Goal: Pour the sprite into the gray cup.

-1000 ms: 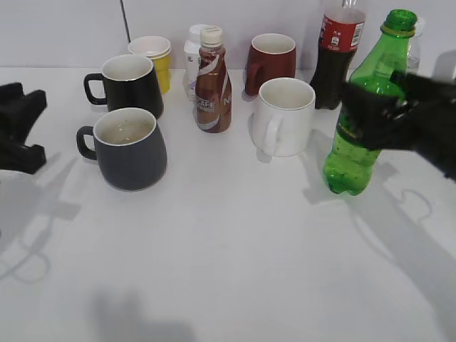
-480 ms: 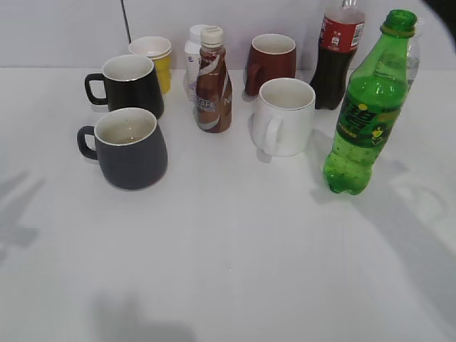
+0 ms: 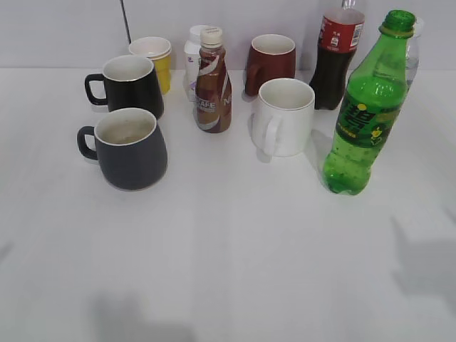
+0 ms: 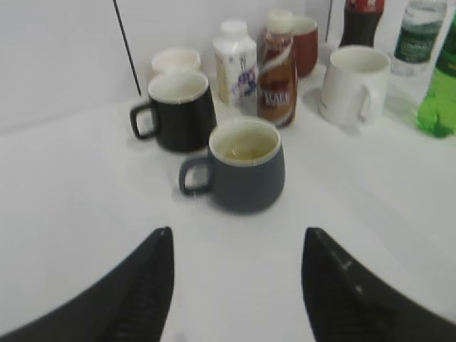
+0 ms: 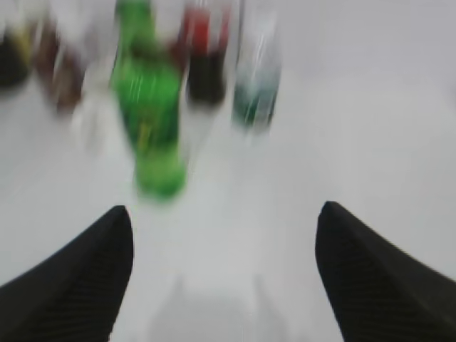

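**A:** Where's the sprite?

**B:** The sprite (image 3: 365,114) stands upright at the right of the table (image 3: 235,271), green cap on, nobody touching it. In the right wrist view it's a green smear (image 5: 151,121), the whole picture blurred.

**A:** And the gray cup?

**B:** The gray cup (image 3: 130,148) sits well apart on the left, handle pointing left. The left wrist camera looks straight at it (image 4: 244,165), and there's a pale yellowish tint at the bottom.

**A:** What's around them?

**B:** A black mug (image 3: 129,86) just behind the gray cup, a yellow cup (image 3: 154,61) behind that. In the middle a brown coffee bottle (image 3: 212,84) with a white bottle (image 3: 191,57) behind it, then a white mug (image 3: 284,117) between the coffee bottle and the sprite. At the back, a dark red mug (image 3: 271,63) and a cola bottle (image 3: 336,57).

**A:** Grippers?

**B:** Neither shows in the outside camera. The left gripper (image 4: 236,285) hangs short of the gray cup, fingers partly open, nothing between them. The right gripper (image 5: 224,274) is spread wide, empty, with the sprite ahead and to its left.
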You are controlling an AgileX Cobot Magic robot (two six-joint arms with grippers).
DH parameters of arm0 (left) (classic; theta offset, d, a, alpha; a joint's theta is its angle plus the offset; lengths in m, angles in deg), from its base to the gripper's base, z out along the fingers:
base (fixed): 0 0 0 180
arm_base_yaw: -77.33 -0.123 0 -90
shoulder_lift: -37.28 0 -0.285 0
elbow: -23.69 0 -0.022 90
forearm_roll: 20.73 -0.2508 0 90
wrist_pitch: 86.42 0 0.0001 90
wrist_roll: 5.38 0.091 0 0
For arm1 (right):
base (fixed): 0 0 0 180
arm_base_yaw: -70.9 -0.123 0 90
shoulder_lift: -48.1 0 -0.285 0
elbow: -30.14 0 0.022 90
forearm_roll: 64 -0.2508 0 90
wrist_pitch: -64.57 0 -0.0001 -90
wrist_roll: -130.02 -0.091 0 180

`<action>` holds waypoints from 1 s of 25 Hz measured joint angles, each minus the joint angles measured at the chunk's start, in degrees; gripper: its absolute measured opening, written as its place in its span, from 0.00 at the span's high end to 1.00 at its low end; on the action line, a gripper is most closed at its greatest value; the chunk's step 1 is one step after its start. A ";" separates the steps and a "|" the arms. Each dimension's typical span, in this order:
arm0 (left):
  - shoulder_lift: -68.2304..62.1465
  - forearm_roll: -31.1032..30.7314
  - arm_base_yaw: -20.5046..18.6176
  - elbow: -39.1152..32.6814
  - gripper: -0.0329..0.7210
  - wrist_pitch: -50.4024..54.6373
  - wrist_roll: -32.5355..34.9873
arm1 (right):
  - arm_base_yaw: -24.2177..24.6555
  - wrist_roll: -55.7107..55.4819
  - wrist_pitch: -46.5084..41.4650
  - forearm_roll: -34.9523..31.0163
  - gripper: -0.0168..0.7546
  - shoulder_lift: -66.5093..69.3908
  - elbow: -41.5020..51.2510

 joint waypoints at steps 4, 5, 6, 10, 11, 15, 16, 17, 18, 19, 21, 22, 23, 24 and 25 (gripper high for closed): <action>4.37 -3.13 -1.10 0.10 0.39 9.01 -5.03 | 0.00 8.35 -20.34 -8.82 0.21 -6.87 0.00; 5.23 -4.38 -1.49 0.10 0.39 11.53 -6.01 | 0.00 9.23 -24.07 -10.49 0.21 -8.01 0.00; 6.15 -5.24 -1.94 0.10 0.39 13.56 -6.82 | 0.00 9.99 -28.21 -11.43 0.21 -8.97 0.00; 10.16 -6.57 -3.66 0.59 0.39 18.80 -7.74 | 0.00 10.58 -40.68 -13.30 0.21 -12.34 0.00; 11.03 -6.93 -4.02 0.59 0.39 20.22 -7.77 | 0.00 10.94 -41.91 -13.45 0.21 -13.15 0.00; 14.78 -8.03 -5.61 0.27 0.40 24.86 -7.92 | 0.00 11.98 -42.93 -13.53 0.21 -17.05 0.29; 15.58 -8.05 -5.93 0.03 0.40 24.46 -7.92 | 0.00 12.30 -42.93 -13.53 0.21 -17.75 0.64; 16.14 -8.10 -6.20 -0.28 0.40 24.27 -7.98 | 0.00 12.57 -42.68 -13.44 0.21 -18.15 1.00; 16.39 -8.10 -6.32 -0.51 0.40 24.21 -8.09 | 0.00 12.68 -41.66 -13.44 0.21 -18.56 1.30; 16.44 -8.16 -6.39 -0.57 0.40 24.15 -8.08 | 0.00 12.80 -40.32 -13.44 0.21 -18.84 1.69; 16.49 -8.29 -6.44 -0.64 0.40 23.99 -8.08 | 0.00 12.85 -36.16 -13.49 0.21 -18.94 2.88; 16.49 -8.29 -6.44 -0.64 0.40 24.02 -8.08 | 0.00 12.85 -35.27 -13.49 0.21 -18.94 3.35; 16.49 -8.35 -6.44 -0.68 0.40 24.02 -8.08 | 0.00 12.85 -34.63 -13.47 0.21 -18.88 3.50; 16.49 -8.36 -6.44 -0.70 0.40 24.02 -8.08 | 0.00 12.85 -34.27 -13.47 0.21 -18.88 3.58; 16.49 -8.42 -6.44 -0.70 0.40 24.02 -8.08 | 0.00 12.85 -34.14 -13.47 0.21 -18.88 3.58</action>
